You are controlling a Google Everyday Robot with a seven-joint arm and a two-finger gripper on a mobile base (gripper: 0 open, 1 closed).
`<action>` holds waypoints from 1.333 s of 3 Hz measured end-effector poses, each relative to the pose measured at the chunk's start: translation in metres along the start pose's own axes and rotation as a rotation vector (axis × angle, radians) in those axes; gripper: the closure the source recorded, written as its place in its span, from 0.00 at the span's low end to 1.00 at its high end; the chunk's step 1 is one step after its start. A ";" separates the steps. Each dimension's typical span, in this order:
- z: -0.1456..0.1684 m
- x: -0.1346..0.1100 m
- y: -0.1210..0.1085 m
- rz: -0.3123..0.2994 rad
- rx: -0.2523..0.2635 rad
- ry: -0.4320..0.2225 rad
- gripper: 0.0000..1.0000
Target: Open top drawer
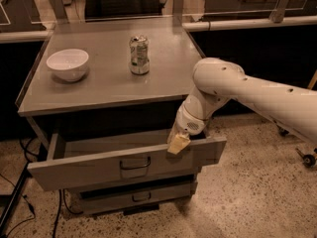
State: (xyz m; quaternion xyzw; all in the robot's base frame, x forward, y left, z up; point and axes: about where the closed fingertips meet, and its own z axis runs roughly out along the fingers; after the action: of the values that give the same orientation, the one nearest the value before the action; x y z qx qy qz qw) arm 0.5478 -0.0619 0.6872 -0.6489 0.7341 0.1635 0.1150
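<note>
The top drawer [99, 168] is the widest grey drawer, just under the tabletop. It stands pulled partly out, with its inside showing behind the front panel. Its small dark bar handle [134, 163] sits at the centre of the front. My gripper [178, 144] points down at the upper edge of the drawer front, right of the handle, with its yellowish tip against that edge. The white arm [247, 90] reaches in from the right.
A white bowl [68, 63] and a drink can [139, 54] stand on the grey tabletop [99, 90]. A shorter grey drawer [133, 197] sits shut below the top one. Cables [25, 202] lie on the floor at left. Railings [237, 24] run behind the table.
</note>
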 end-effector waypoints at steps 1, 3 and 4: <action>0.000 0.000 0.000 0.000 0.000 0.000 0.81; 0.000 0.000 0.000 0.000 0.000 0.000 0.27; 0.000 0.000 0.000 0.000 0.000 0.000 0.03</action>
State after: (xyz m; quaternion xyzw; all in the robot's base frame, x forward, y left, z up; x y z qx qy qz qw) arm 0.5477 -0.0618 0.6872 -0.6490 0.7341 0.1635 0.1150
